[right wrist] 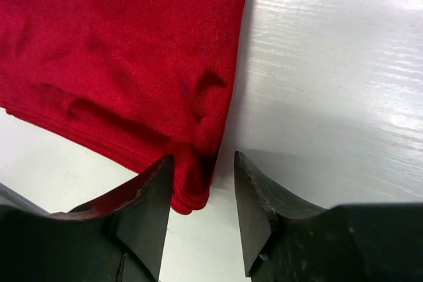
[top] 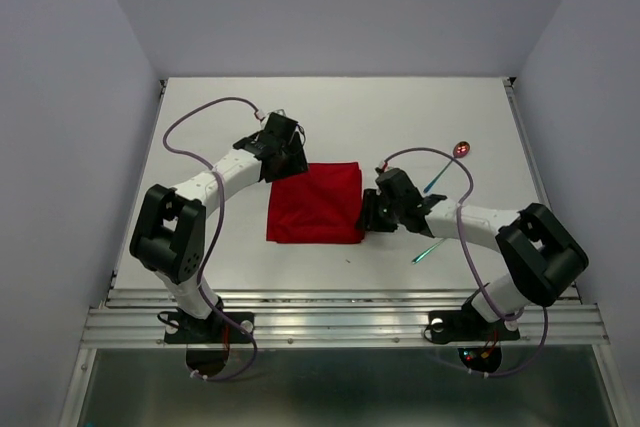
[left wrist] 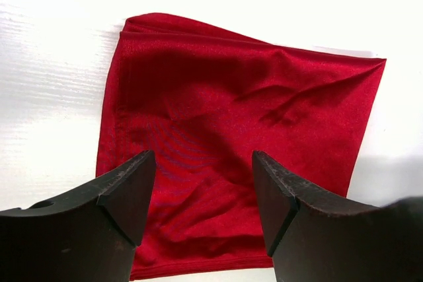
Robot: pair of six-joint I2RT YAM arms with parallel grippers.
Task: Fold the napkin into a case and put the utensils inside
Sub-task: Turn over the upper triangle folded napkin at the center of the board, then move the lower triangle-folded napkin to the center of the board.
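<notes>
The red napkin (top: 315, 204) lies flat on the white table as a folded, roughly square cloth. My left gripper (top: 285, 162) is open at its far left corner. In the left wrist view the jaws (left wrist: 203, 189) stand wide apart just above the napkin (left wrist: 244, 110), holding nothing. My right gripper (top: 368, 212) is open at the near right corner. In the right wrist view that corner of the napkin (right wrist: 119, 51) lies between the open jaws (right wrist: 203, 186), unpinched. The spoon (top: 461, 149) with a red bowl and the teal fork (top: 428, 250) lie to the right of the napkin.
The table (top: 220, 247) is walled by pale panels at the back and sides. The right arm's forearm (top: 480, 222) lies between the spoon and the fork. A metal rail (top: 340, 322) runs along the near edge.
</notes>
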